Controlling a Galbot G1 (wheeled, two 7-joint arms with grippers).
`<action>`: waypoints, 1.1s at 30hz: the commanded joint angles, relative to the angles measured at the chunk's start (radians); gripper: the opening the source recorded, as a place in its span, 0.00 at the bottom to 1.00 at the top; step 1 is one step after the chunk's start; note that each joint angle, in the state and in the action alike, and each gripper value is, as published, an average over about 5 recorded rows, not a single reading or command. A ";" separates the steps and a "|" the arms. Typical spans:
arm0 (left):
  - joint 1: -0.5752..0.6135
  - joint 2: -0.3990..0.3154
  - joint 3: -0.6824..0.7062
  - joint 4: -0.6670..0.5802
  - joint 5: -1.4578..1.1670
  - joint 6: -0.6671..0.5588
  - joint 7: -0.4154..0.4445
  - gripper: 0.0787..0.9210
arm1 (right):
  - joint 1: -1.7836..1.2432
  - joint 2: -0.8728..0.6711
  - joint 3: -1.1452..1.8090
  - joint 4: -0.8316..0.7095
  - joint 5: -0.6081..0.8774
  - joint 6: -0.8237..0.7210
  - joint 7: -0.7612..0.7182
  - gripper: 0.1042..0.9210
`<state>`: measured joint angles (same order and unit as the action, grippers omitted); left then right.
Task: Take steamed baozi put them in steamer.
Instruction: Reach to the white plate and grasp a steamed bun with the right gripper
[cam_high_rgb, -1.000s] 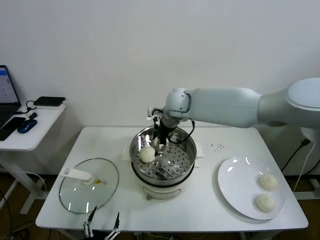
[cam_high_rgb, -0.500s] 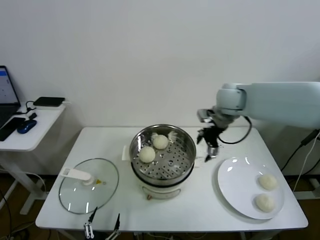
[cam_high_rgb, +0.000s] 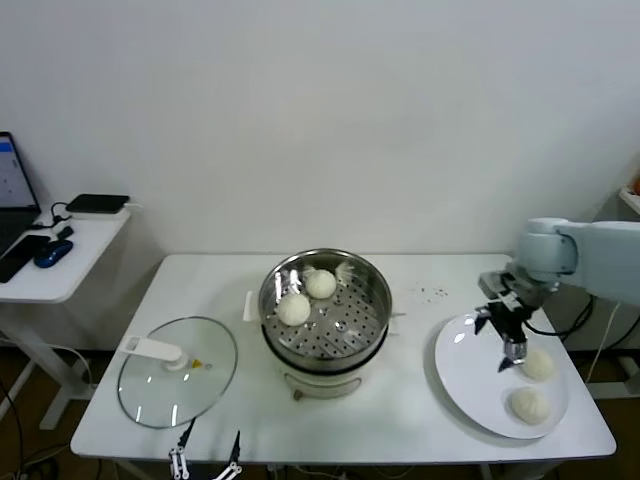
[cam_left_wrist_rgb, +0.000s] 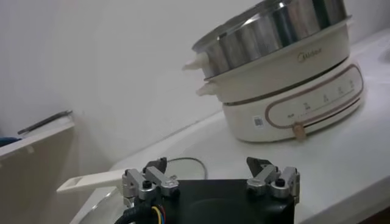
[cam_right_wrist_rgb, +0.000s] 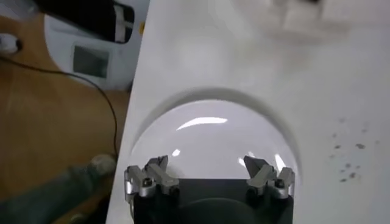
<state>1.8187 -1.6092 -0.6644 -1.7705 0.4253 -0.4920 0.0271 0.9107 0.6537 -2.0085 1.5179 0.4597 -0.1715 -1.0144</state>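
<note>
Once a second baozi (cam_high_rgb: 320, 283) had been left in the steamer (cam_high_rgb: 326, 305), the right gripper (cam_high_rgb: 509, 343), fingers spread and empty, was carried right over the plate (cam_high_rgb: 462, 375) toward two remaining baozi (cam_high_rgb: 537, 364), half done.

On the white counter (cam_high_rgb: 400, 425) a flat glass lid (cam_high_rgb: 178, 372) with a white handle lies at the left, a white round plate (cam_high_rgb: 470, 375) sits at the right, and a side desk (cam_high_rgb: 55, 262) further left carries a laptop (cam_high_rgb: 15, 195) and dark gadgets.
</note>
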 joint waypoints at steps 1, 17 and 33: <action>0.004 -0.049 -0.001 0.000 0.003 0.000 0.000 0.88 | -0.078 -0.101 -0.025 -0.018 -0.137 0.029 -0.016 0.88; -0.002 -0.049 0.001 0.015 0.016 -0.004 -0.001 0.88 | -0.309 -0.152 0.143 -0.120 -0.197 0.022 -0.006 0.88; -0.006 -0.049 0.002 0.023 0.025 -0.002 -0.002 0.88 | -0.471 -0.126 0.317 -0.227 -0.232 0.027 0.025 0.88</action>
<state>1.8142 -1.6092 -0.6633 -1.7494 0.4490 -0.4953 0.0259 0.5337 0.5293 -1.7896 1.3429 0.2474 -0.1475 -1.0009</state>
